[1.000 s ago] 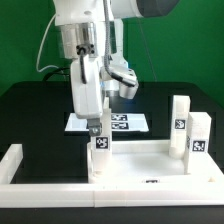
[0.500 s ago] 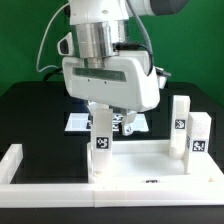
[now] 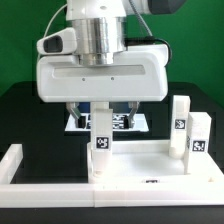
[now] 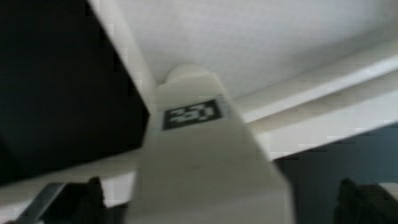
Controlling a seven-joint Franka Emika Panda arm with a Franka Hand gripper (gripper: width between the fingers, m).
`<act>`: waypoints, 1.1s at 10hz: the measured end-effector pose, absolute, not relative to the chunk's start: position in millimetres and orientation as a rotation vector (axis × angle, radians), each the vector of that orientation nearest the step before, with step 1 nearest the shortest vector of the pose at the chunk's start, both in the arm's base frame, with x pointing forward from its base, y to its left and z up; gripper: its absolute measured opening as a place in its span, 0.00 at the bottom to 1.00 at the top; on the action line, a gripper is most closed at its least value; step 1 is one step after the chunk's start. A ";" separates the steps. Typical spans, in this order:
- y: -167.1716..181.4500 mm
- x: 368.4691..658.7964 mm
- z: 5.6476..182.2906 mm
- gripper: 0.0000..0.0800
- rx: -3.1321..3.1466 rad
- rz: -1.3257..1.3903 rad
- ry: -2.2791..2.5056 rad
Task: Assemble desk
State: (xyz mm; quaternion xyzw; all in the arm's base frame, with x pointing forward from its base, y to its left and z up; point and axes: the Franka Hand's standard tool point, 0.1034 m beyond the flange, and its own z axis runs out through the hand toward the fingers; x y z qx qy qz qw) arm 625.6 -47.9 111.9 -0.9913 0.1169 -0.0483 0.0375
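Note:
A white leg block (image 3: 100, 148) with a marker tag stands upright at the near left corner of the white rimmed tabletop panel (image 3: 150, 165). My gripper (image 3: 100, 118) hangs straight above it, its broad face toward the exterior camera. The jaws stand open on either side of the leg's top. In the wrist view the leg (image 4: 199, 140) fills the middle, with a gap between it and each dark finger (image 4: 71, 203); the gripper (image 4: 214, 205) does not touch it. Two more leg blocks (image 3: 181, 121) (image 3: 200, 142) stand at the panel's right end.
The low white border wall (image 3: 18, 163) runs along the front and up the exterior view's left. The marker board (image 3: 131, 122) lies flat behind the gripper. The table is black, with a green backdrop behind it.
The gripper has turned about its vertical axis from narrow side to broad face toward the exterior camera. The leg and its tag have not moved.

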 end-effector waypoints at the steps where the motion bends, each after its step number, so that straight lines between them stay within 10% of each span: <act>1: -46.5 624.2 108.0 0.81 -3.066 -0.143 0.189; 6: -48.9 623.8 106.9 0.36 -3.002 -0.130 0.594; 11: -46.7 631.6 105.3 0.36 -2.533 0.004 1.668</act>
